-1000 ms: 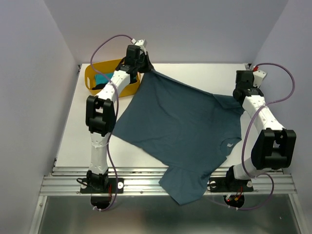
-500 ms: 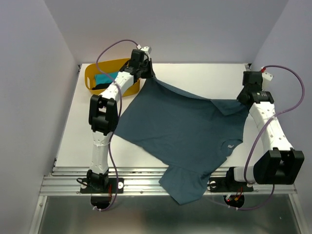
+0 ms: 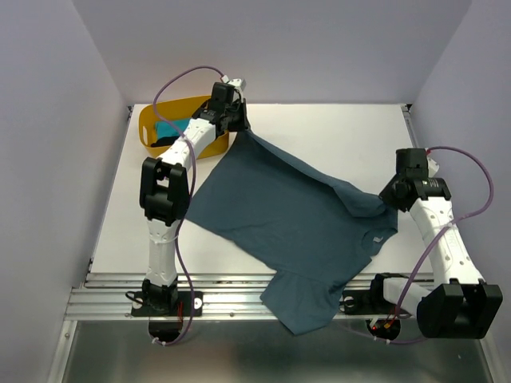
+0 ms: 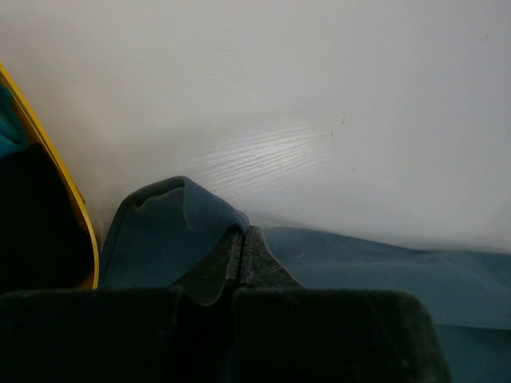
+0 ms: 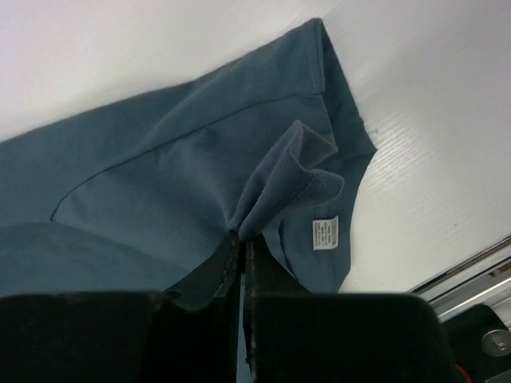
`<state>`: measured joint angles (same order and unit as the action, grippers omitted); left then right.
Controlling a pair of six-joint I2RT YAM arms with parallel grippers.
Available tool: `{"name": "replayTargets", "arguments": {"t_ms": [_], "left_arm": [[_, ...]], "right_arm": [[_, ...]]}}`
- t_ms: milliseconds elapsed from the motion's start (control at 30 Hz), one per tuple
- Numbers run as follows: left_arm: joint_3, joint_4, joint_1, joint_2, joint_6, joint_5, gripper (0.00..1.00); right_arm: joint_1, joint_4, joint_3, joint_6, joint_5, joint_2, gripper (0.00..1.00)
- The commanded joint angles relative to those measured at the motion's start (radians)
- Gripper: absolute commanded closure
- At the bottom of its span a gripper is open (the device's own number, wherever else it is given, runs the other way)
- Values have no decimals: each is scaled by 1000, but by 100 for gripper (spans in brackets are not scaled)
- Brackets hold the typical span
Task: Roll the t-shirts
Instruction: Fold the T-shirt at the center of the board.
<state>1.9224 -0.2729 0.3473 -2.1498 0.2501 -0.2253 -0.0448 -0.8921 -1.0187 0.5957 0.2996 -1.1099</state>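
A large slate-blue t-shirt lies spread across the white table, its lower end hanging over the near edge. My left gripper is shut on the shirt's far corner beside the yellow tub; the wrist view shows cloth bunched at the closed tips. My right gripper is shut on a fold at the shirt's right side. In the right wrist view the pinched cloth rises from the tips, a white label beside it. A turquoise t-shirt and a black one lie in the tub.
The yellow oval tub stands at the table's far left corner, its rim close to my left gripper. Bare white table shows at the far right. A metal rail runs along the near edge.
My right gripper has moved toward the near edge, pulling the shirt's right side with it and folding it inward. The left gripper has shifted slightly and still holds its corner.
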Motion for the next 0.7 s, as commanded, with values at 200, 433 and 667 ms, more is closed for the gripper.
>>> {"name": "replayTargets", "arguments": {"t_ms": [200,433,667], "left_arm": [[82,-43,-1,-4,-25,35,100],[56,-58,-1,17,-37,50,100],[-17,-75,-2,60,-46,83,100]], "right_arm": [[-6,-5,115,88,-125,96,99],[-6,-16,127,134,-162,122,99],[-6,-33,170,164,-192,171,99]]}}
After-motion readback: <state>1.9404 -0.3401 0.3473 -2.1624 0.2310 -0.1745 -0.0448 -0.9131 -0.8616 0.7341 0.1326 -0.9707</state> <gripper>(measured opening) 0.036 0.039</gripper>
